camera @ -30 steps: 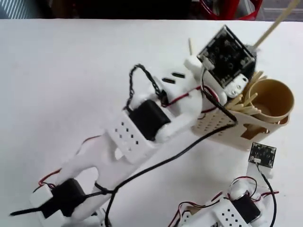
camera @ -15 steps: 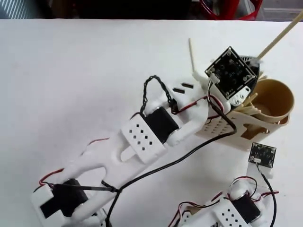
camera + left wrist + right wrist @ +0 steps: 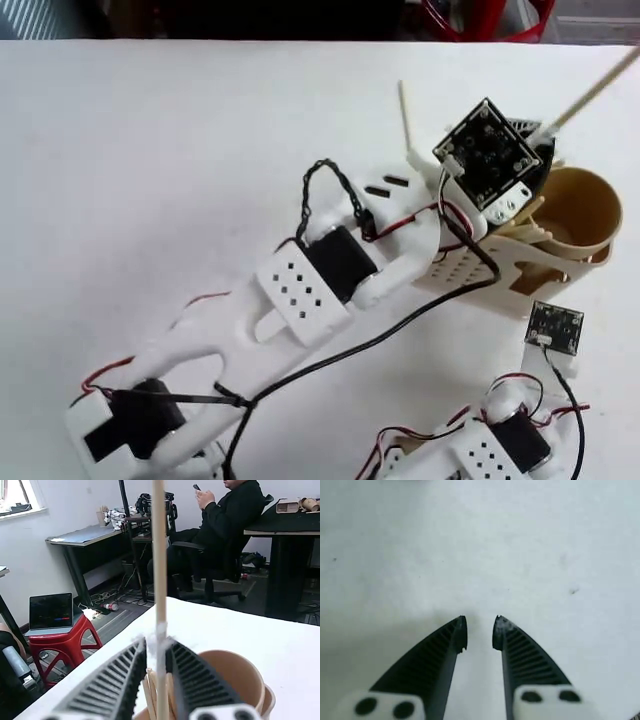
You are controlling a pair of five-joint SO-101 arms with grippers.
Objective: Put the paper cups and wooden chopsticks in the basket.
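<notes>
My left gripper (image 3: 156, 645) is shut on a wooden chopstick (image 3: 159, 570), which stands up between its fingers. It hangs over the cream basket (image 3: 462, 268). In the high view the held chopstick (image 3: 592, 92) pokes out to the upper right past the left wrist. A tan paper cup (image 3: 580, 212) sits in the basket beside a bundle of chopsticks (image 3: 522, 214); the cup (image 3: 235, 672) lies just to the right of my fingers. Another chopstick (image 3: 405, 118) rests by the basket's far left side. My right gripper (image 3: 479, 630) is slightly open above bare white table (image 3: 480, 540), holding nothing.
The right arm (image 3: 500, 440) is folded at the near right, just in front of the basket. The left arm (image 3: 300, 290) stretches diagonally across the table's middle. A red object (image 3: 487, 15) stands beyond the far edge. The white table (image 3: 150, 150) spreads wide to the left.
The left wrist swung right over the basket with the chopstick, then held nearly still. The loose chopstick beside the basket came into fuller view. The right arm has not moved.
</notes>
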